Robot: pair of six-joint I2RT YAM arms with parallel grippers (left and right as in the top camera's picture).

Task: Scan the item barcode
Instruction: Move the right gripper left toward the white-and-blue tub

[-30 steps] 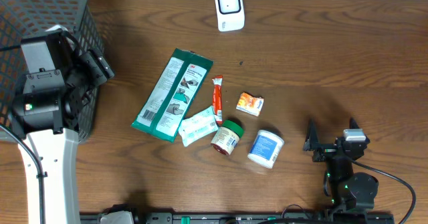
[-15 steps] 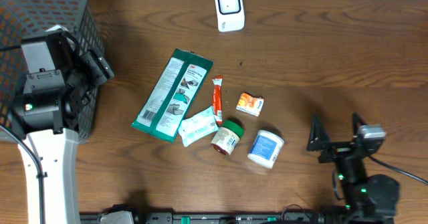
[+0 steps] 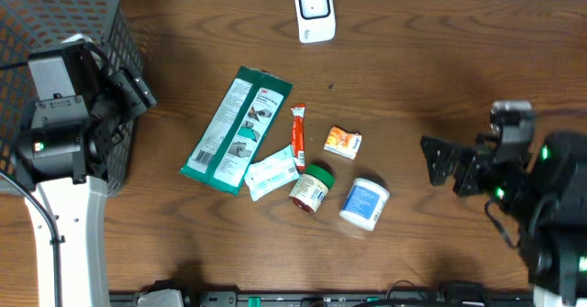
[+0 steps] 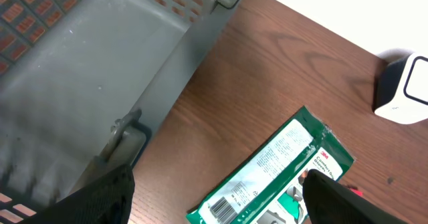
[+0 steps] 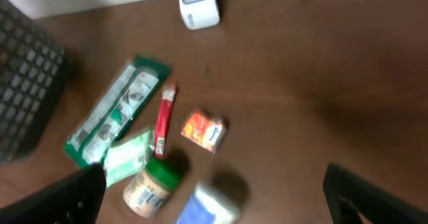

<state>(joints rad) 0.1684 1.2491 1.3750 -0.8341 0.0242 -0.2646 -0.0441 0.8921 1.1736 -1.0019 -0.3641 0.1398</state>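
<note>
So, both grippers are released and hold nothing. All the items lie loose on the worktop (image 3: pixel 459 69).

Right gripper (image 3: pixel 456 160): jaws spread wide, up off the worktop and facing the cluster.
- Nearest thing to it is the tub (image 3: pixel 366 202), with a bare strip of worktop between them.
- Just past the tub is the jar (image 3: pixel 312 187), on its side.
- Packet (image 3: pixel 343 142) sits beyond that, apart from both.
- Stick (image 3: pixel 298 137) and pouch (image 3: pixel 271 171) are further out; the pouch overlaps the pack's lower corner.
- Scanner (image 3: pixel 315 12) is far ahead of this gripper, at the far worktop edge and well apart from every item.
- Worktop is bare on this gripper's own side and out to the right edge, so there's plenty of room there.

Left gripper (image 3: pixel 124 82): jaws wide, above the right wall of the basket (image 3: pixel 55 5).
- Wrist view shows the basket wall and floor to one side and the pack (image 4: pixel 274 167) to the other.
- Pack is the closest item to it, lying slantwise with its barcode end toward the gripper.
- A band of bare worktop runs between the basket wall and the pack's edge.
- Room is tight on the basket side and open on the pack side.
</note>
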